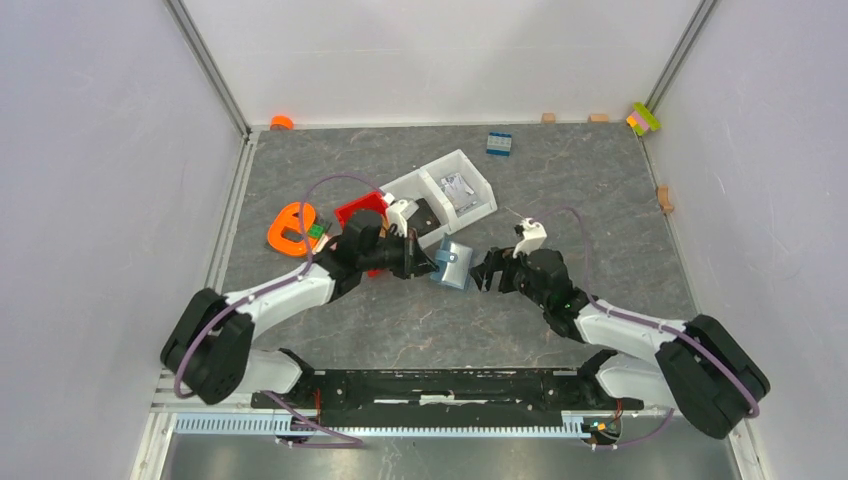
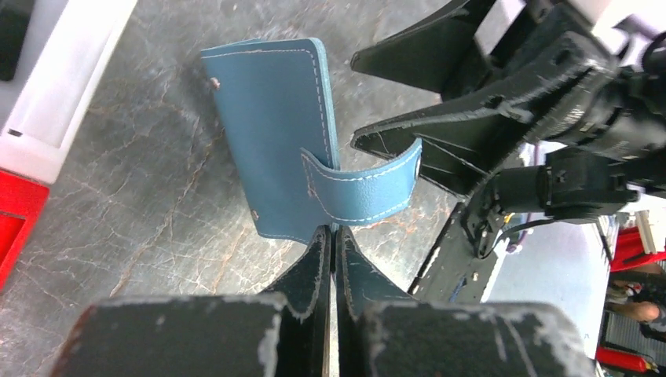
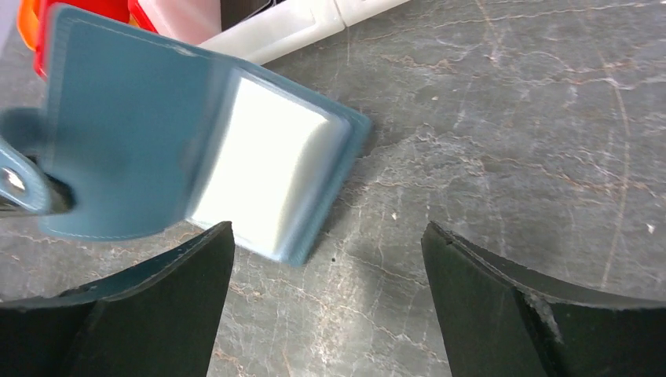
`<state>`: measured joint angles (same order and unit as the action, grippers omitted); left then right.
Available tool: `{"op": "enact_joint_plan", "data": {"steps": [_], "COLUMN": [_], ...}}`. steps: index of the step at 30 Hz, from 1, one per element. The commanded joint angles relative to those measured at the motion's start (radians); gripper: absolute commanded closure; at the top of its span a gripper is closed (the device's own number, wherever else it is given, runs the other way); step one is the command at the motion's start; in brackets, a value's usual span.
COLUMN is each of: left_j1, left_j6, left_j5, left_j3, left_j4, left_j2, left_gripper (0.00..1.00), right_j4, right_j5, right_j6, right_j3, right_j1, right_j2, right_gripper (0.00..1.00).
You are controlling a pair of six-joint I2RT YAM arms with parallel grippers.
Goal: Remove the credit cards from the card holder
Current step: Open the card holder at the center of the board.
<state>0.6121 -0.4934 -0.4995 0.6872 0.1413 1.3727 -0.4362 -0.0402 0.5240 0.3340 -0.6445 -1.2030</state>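
Left wrist view shows the fingers of the left arm pressed fully together on the lower edge of the card holder, just beside the root of its closing strap, which hangs loose and unfastened. From above, the card holder sits between the two arms, near the middle of the desk and a little in front of the white trays. Whether its bottom edge touches the desk, I cannot tell. The fingers of the right arm are spread wide apart and hold nothing; they face the open side of the card holder, close to it but not touching. In the right wrist view the cover is folded partly back, and a pale, almost white inside can be seen. I see no tan or orange card there, and whether the credit cards sit inside the pale pockets I cannot say from this blurred view. No card lies on the desk in any view. My judgement is that only the preparation is done: the strap is undone, the holder is gripped by one arm and is half open. The real work, pulling out each card, is not yet begun.
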Motion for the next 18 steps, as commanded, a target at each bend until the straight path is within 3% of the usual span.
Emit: {"op": "enact_joint_plan", "data": {"steps": [1,8,18], "left_j1": [-0.024,-0.031,-0.031], "left_j6": [-0.066,-0.086,-0.105], "left_j5": [-0.037,-0.055,-0.085], "left_j3": [-0.053,-0.109,-0.17], "left_j4": [0.196,0.283,0.39], "left_j2": [-0.114,-0.205,-0.304], "left_gripper": [0.96,0.96,0.93], "right_j4": [-0.175,-0.332,-0.368], "right_j5": [0.037,0.099,0.1], "right_j6": [0.053,0.059,0.078], "right_j3": [-0.096,-0.196,-0.223], "right_j1": [0.044,0.066,0.083], "right_j2": [0.099,0.206,0.225], "right_gripper": [0.07,0.09,0.13]}}
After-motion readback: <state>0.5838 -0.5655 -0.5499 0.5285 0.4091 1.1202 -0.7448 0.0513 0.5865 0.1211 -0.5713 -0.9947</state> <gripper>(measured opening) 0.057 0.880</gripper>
